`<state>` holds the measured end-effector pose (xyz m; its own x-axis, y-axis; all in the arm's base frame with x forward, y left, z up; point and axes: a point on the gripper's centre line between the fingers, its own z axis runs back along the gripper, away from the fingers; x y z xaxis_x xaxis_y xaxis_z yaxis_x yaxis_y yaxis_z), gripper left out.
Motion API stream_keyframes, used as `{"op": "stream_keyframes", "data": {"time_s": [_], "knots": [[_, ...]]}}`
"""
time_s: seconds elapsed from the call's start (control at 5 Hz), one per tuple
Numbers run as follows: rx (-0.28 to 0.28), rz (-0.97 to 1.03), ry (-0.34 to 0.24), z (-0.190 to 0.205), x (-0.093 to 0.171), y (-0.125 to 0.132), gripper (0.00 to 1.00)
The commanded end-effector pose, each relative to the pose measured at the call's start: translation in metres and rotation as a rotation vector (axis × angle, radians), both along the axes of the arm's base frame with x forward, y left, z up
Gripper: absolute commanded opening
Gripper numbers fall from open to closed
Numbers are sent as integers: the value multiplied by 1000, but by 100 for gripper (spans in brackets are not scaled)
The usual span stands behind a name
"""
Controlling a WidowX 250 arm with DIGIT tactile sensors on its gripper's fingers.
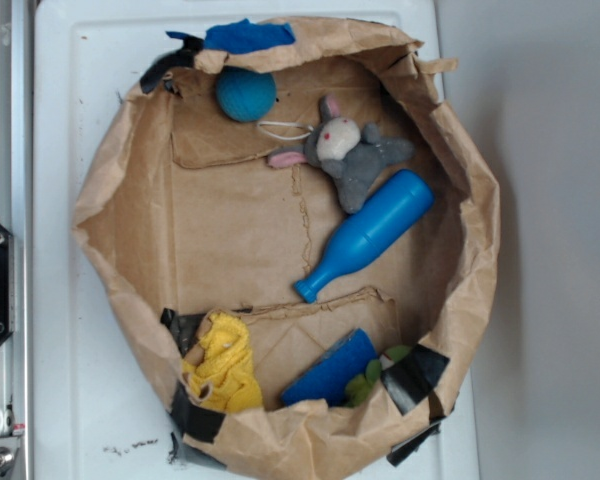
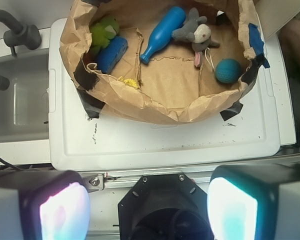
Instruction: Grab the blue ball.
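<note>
Hovering well short of its target, the robot's pincer [image 2: 149, 202] sits at the bottom of the wrist view with its two glowing pads wide apart and nothing between them. Grabbing has not begun: the small teal-blue yarn-textured ball [image 1: 246, 95] lies untouched, and the whole approach, descent and closing remain, as I judge it.

A wide, crumpled brown paper basket [image 1: 120, 260] rests on a white counter [image 1: 70, 400]. Inside the basket, the ball sits against the taped rim, just beside a grey plush mouse [image 1: 350, 155]. Next to the mouse lies a blue plastic bowling-pin-shaped bottle [image 1: 365, 235]. Across the basket from the ball are a crumpled yellow cloth toy [image 1: 223, 365], a flat blue sponge block [image 1: 330, 370] and something small and green [image 1: 372, 368].
</note>
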<state>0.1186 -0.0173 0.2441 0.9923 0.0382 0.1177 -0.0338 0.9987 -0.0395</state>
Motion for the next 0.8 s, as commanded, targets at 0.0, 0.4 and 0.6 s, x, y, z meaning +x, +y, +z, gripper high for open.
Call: {"op": "stream_keyframes", "data": {"time_s": [0.0, 0.4, 0.6], "knots": [[0, 0, 0, 0, 0, 0, 100], [-52, -300, 63, -15, 55, 17, 100], [-45, -407, 64, -30, 79, 32, 100]]}}
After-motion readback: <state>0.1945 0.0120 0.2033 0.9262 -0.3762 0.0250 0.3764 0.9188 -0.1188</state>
